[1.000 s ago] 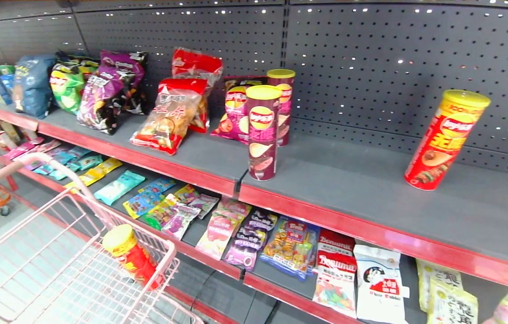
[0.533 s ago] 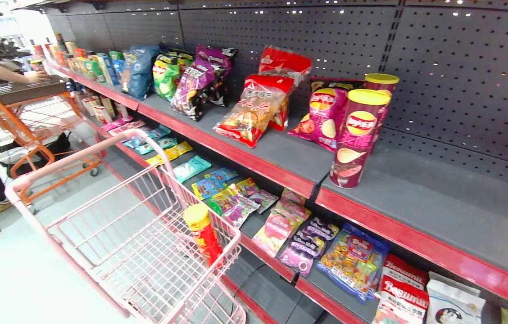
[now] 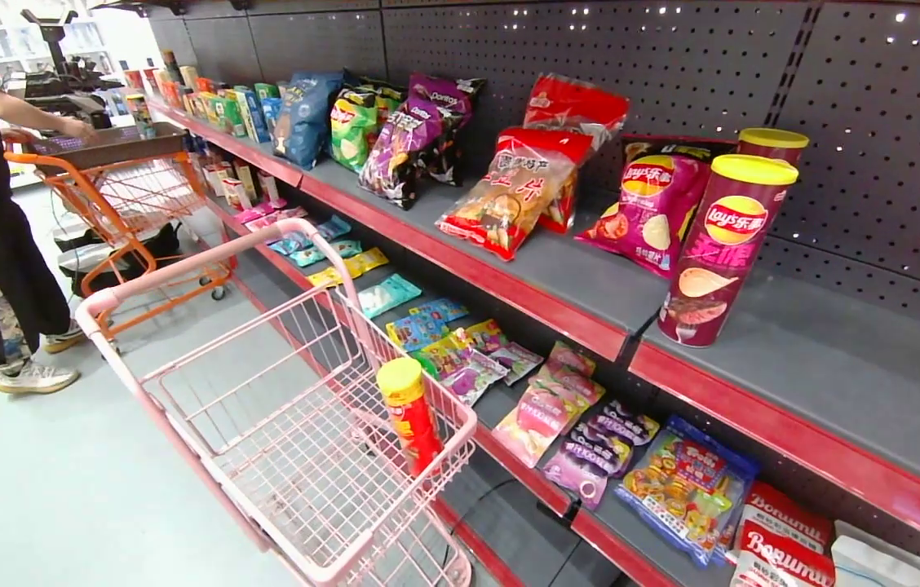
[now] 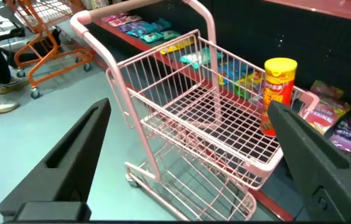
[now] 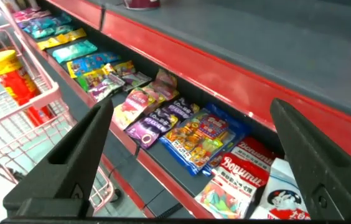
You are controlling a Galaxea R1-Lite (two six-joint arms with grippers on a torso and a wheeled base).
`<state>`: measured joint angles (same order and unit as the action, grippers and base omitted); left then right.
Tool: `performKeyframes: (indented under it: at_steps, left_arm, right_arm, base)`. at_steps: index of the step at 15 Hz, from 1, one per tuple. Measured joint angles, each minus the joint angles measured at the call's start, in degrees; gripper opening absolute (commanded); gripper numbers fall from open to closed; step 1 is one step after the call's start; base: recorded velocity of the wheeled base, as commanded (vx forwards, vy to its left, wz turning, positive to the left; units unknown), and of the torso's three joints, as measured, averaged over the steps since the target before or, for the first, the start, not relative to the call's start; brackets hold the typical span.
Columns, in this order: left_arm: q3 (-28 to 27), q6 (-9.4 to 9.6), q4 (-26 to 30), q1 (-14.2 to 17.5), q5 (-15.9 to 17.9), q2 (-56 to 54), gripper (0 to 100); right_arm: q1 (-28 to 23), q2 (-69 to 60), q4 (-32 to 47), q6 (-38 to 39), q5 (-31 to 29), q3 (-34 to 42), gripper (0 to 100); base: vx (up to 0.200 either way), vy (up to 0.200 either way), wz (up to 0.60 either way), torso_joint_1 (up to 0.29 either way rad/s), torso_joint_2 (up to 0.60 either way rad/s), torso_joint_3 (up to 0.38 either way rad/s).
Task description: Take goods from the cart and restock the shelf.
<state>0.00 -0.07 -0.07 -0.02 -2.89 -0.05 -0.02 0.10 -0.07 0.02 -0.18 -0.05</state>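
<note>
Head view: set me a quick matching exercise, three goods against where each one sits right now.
Goods:
1. red can
2. front maroon can
3. yellow flat packet

Places:
A. lying on the lower shelf
B. standing on the upper shelf, at its front edge
C. upright in the pink cart

Pairs: 1-C, 2-B, 3-A.

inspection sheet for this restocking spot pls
surface: upper shelf grey, bare stretch beside the maroon cans
job's things: one red can upright in the pink cart, at its shelf-side corner
clutter: chip bags leaning on the upper shelf; snack packets flat on the lower shelf
grippers: left tool open, empty, facing the pink cart; right tool open, empty, facing the lower shelf
cables: dark cable on the floor under the lower shelf
surroundings: orange cart farther along the aisle
</note>
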Motion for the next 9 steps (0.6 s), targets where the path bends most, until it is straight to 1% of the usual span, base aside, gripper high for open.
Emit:
performKeyframes:
  at_steps: [3,9]
  left_arm:
    - [0.00,0.00,0.00,0.02,0.02,0.00,100]
    - [0.00,0.00,0.00,0.02,0.10,0.00,100]
  right_arm:
    - [0.02,0.00,0.00,-0.02,-0.04,-0.06,100]
    - [0.02,0.00,0.02,0.35,-0.06,-0.05,100]
  base:
    - [0.000,0.000,0.00,-0.158,0.43,0.251]
    - [0.000,0.000,0.00,-0.194,0.54,0.342]
